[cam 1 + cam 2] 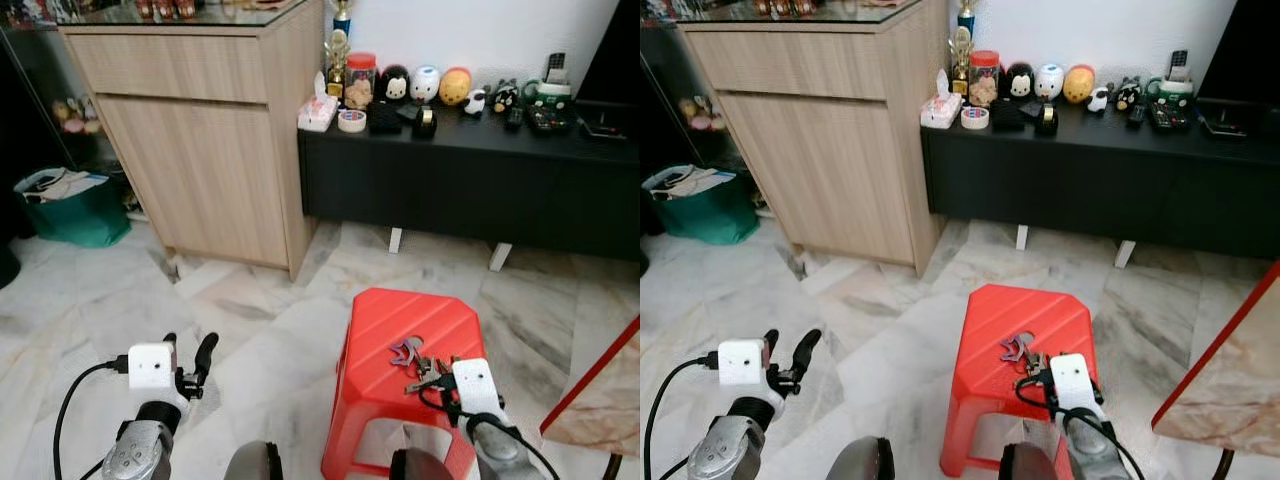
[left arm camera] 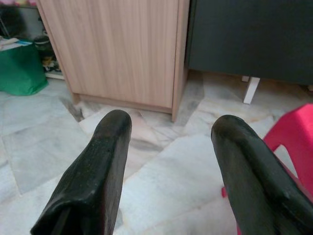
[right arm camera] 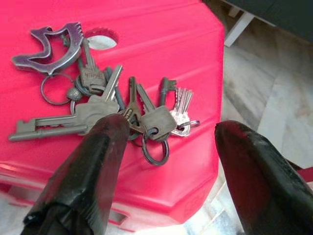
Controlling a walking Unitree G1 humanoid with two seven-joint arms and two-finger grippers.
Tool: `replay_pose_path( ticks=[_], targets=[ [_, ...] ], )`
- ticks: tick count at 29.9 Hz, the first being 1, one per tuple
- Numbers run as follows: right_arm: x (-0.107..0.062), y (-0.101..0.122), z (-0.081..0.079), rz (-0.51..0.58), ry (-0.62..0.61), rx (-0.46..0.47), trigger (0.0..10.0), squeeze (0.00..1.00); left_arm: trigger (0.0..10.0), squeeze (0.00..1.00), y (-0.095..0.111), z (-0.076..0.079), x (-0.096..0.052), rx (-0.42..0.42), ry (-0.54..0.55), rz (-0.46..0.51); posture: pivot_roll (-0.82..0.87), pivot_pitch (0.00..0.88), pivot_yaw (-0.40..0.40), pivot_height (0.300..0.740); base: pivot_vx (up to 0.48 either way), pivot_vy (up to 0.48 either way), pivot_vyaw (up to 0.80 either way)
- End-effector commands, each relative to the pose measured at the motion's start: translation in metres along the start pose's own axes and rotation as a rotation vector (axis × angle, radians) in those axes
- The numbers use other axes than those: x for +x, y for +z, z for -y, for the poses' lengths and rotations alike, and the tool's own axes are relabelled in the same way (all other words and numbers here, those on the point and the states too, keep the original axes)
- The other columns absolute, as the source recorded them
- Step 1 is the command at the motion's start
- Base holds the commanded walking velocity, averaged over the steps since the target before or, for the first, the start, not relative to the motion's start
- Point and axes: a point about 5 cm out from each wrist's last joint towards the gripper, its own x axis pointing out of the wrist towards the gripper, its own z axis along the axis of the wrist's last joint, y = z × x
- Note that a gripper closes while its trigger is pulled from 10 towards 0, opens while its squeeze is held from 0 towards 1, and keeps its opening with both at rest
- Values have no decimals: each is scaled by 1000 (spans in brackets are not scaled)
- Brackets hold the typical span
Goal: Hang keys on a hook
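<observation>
A bunch of keys [image 3: 105,105] with a purple-grey metal fob [image 1: 407,351] lies on top of a red plastic stool [image 1: 385,320]. My right gripper [image 3: 168,171] hovers just over the near side of the keys, open, one finger [image 3: 93,161] above the key ring and the other [image 3: 254,166] past the stool's edge. It holds nothing. My left gripper [image 1: 190,360] is open over the marble floor, left of the stool, with nothing between its fingers [image 2: 98,176]. I see no hook.
A light wooden cabinet [image 1: 200,150] stands at the back left, with a low black sideboard [image 1: 470,180] carrying toys and jars beside it. A green bag [image 1: 65,205] sits far left. A marble-topped table edge [image 1: 600,390] juts in at the right.
</observation>
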Motion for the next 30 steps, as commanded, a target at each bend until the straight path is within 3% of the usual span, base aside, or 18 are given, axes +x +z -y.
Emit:
replay_pose_path(
  ticks=[1,11,30],
  targets=[
    [2,6,-5,7,24,-9,10000,0,10000,0,6,1,2,21,-13,7,93,36,25,603,0,0,0],
    [3,2,-6,-61,6,-36,10000,0,10000,0,15,4,5,34,-48,17,110,89,48,603,0,0,0],
    [7,13,2,-30,-16,-49,10000,0,10000,0,16,0,-6,52,-54,-14,131,147,61,603,0,0,0]
  ],
)
